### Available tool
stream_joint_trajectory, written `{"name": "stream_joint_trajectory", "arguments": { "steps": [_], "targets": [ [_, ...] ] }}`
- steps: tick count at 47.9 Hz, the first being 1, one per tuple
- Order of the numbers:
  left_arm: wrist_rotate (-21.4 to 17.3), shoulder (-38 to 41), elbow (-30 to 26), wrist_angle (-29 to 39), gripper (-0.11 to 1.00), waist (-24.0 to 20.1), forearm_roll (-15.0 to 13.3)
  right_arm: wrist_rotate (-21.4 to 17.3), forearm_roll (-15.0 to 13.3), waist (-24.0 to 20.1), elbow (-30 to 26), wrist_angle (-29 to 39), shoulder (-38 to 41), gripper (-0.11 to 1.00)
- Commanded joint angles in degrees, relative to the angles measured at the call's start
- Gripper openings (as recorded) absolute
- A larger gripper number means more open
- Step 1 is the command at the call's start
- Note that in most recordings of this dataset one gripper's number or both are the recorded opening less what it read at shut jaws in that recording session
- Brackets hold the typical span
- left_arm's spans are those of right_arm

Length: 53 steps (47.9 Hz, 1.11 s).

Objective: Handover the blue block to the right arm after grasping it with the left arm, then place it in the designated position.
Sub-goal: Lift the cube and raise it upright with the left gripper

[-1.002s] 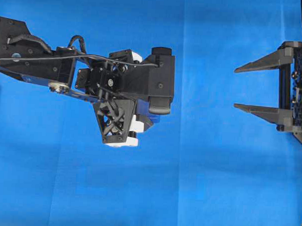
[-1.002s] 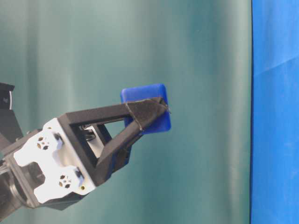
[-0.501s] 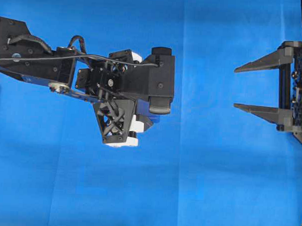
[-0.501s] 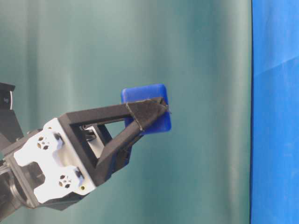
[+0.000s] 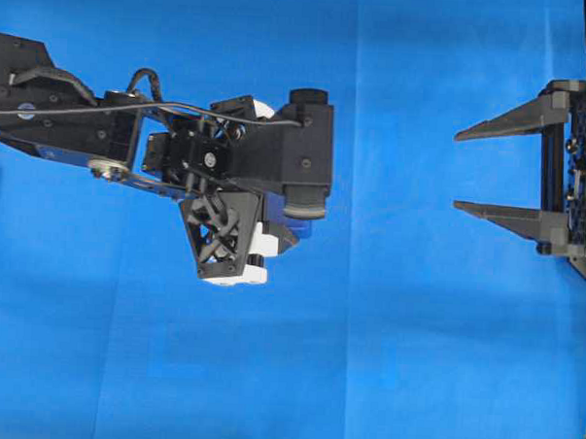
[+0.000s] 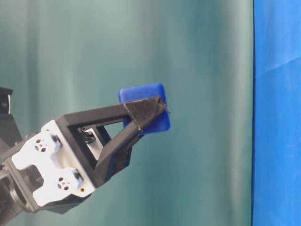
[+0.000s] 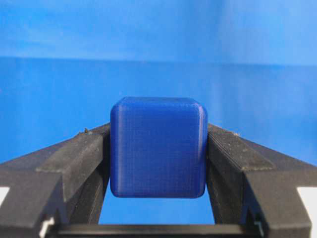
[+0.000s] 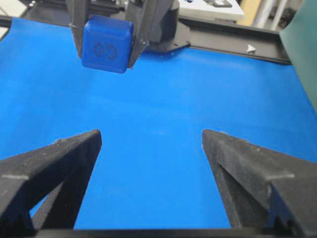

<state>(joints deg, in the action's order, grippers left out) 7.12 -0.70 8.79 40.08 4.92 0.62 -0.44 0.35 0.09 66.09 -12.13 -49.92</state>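
Observation:
The blue block (image 7: 157, 147) is a small dark-blue cube with rounded edges. It is held above the blue cloth (image 5: 395, 331) between the two black fingers of my left gripper (image 7: 157, 130), which is shut on it. The table-level view shows the block (image 6: 146, 110) lifted, pinched at the fingertips (image 6: 153, 107). From overhead, the left arm (image 5: 228, 158) hides the block. My right gripper (image 5: 457, 171) waits at the right edge, wide open and empty, pointing toward the left arm. In the right wrist view the block (image 8: 107, 43) hangs ahead of and left of the open jaws of that gripper (image 8: 151, 134).
A green curtain (image 6: 141, 47) stands behind the lifted gripper. A black frame (image 8: 223, 34) runs along the far edge of the cloth. Bare blue cloth lies between the two grippers.
The left gripper with the block has shifted slightly left and up. The right gripper has not moved.

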Motion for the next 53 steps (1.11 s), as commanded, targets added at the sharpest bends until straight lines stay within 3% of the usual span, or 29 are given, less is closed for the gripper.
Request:
{"name": "stream_joint_trajectory", "arguments": {
  "steps": [1, 7, 20, 33, 38, 53],
  "targets": [
    [0.0, -2.9, 0.6, -3.6, 0.49, 0.1, 0.1, -0.1, 0.1, -0.1, -1.8, -0.4, 0.3, 0.95],
    [-0.4, -5.0, 4.3, -10.9, 0.49, 0.1, 0.2, -0.1, 0.2, -0.4, -1.8, -0.4, 0.2, 0.95],
    [-0.9, -11.4, 16.7, -33.9, 0.49, 0.1, 0.3, 0.0, 0.1, -0.5, -2.2, -0.7, 0.2, 0.95],
    [-4.0, -15.8, 27.5, -56.2, 0.49, 0.1, 0.2, 0.0, 0.0, -0.5, -2.7, -1.2, 0.8, 0.95],
    [-4.4, -16.2, 29.1, -59.0, 0.49, 0.0, 0.1, 0.0, 0.0, -0.5, -2.9, -1.2, 1.1, 0.95],
    [-4.4, -16.3, 29.3, -59.0, 0.49, 0.1, 0.0, 0.0, 0.0, -0.6, -3.4, -1.2, 2.0, 0.95]
  ]
}}
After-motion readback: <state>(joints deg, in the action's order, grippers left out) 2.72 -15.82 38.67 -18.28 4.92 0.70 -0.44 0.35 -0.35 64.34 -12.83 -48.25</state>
